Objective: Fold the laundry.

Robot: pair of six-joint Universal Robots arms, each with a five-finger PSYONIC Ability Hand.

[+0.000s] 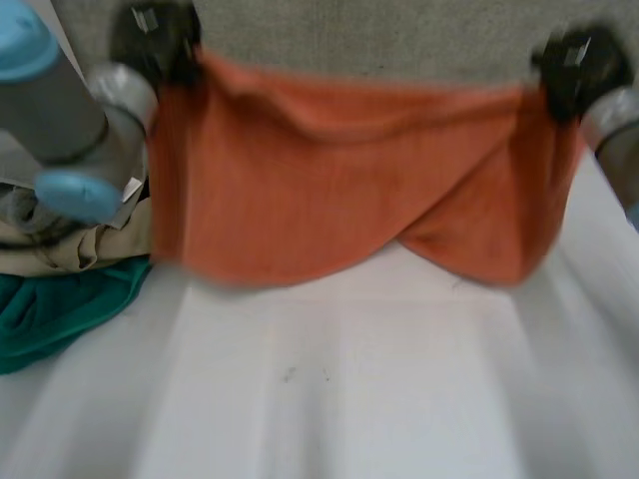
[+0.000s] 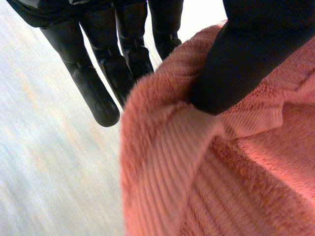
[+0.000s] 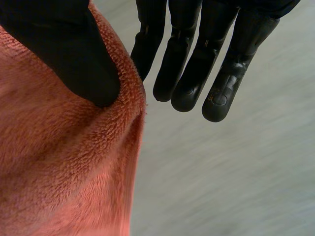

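Holding orange towel up by both top corners

Orange towel (image 1: 329, 190) hangs spread across the upper half of the head view. Its top edge sags slightly between the two hands. The lower part falls in two overlapping flaps, with the bottom edge about mid-frame over the white table (image 1: 349, 399). Can't tell if that edge touches the table.

Left hand (image 1: 155, 40), upper left of frame, has the towel's corner pinched. In the left wrist view the thumb presses into the terry, with the cloth bunched and folded over just under it. One finger runs behind the towel edge. The other fingers (image 2: 96, 93) are straight and clear of the cloth, beside that edge.

Right hand (image 1: 577, 65), upper right of frame, grips the opposite corner the same way. In the right wrist view the thumb sits on the towel face at its edge and the nearest finger is tucked behind that edge. The remaining fingers (image 3: 216, 93) are straight, off the cloth.

Left edge of frame, below the left arm (image 1: 50, 100): a beige garment (image 1: 100, 244) sits on a teal garment (image 1: 60, 304), just beside the towel's lower left corner. A grey backdrop (image 1: 379, 35) runs along the top, behind the towel.
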